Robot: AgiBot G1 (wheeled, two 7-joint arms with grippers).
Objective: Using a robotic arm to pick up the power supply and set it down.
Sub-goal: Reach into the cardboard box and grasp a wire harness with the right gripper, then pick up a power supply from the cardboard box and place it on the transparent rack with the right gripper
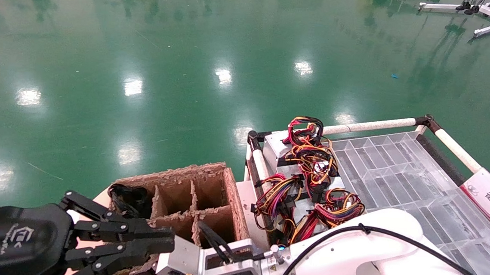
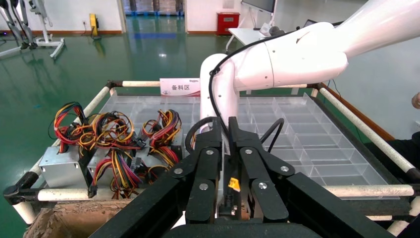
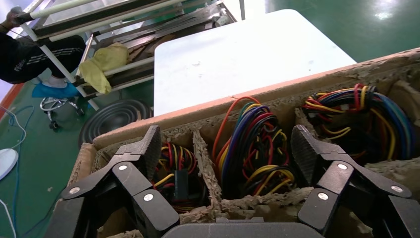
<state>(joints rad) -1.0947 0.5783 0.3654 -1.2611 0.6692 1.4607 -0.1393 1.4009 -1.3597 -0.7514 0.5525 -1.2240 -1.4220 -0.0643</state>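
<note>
The right hand (image 3: pixel 225 158) is spread wide and holds nothing; its two black fingers (image 3: pixel 141 153) straddle a cardboard-box (image 1: pixel 206 195) cell packed with a power supply's wire bundle (image 3: pixel 250 148). The left hand (image 1: pixel 151 245), lower left in the head view, has its fingers nearly together and empty. More power supplies (image 1: pixel 307 176) lie on the cart tray (image 1: pixel 397 174), centre right.

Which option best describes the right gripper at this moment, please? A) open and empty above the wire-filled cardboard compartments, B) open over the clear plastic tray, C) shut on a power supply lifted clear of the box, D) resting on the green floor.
A: the right gripper stands with its fingers spread wide and nothing between them, over the divided cardboard box holding wire bundles.
</note>
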